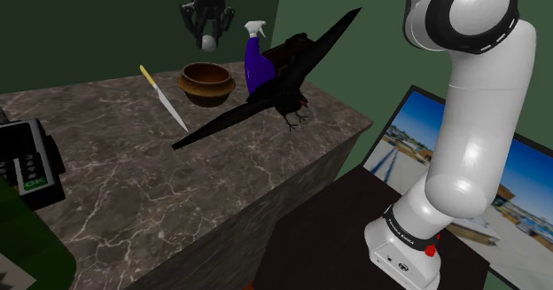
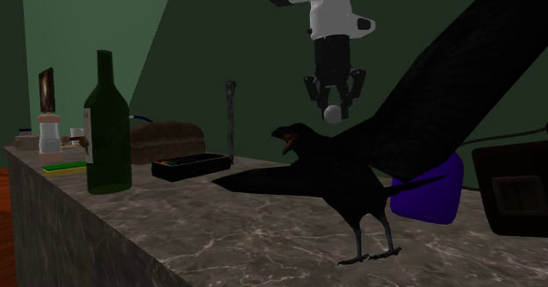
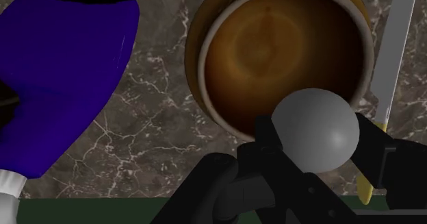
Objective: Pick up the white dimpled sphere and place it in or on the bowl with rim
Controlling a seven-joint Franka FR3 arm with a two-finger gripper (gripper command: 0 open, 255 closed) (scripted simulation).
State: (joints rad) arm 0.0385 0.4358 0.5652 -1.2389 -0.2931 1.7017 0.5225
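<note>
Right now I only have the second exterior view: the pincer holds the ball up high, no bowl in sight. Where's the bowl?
Observer: Shoulder view: the brown bowl sits on the counter, roughly below the pincer and its ball.
Operator: Upright?
Observer: Yes; the wrist view shows its mouth facing up at the pincer.
Operator: Neighbours?
Observer: A knife on one side, a purple spray bottle on the other.
</note>
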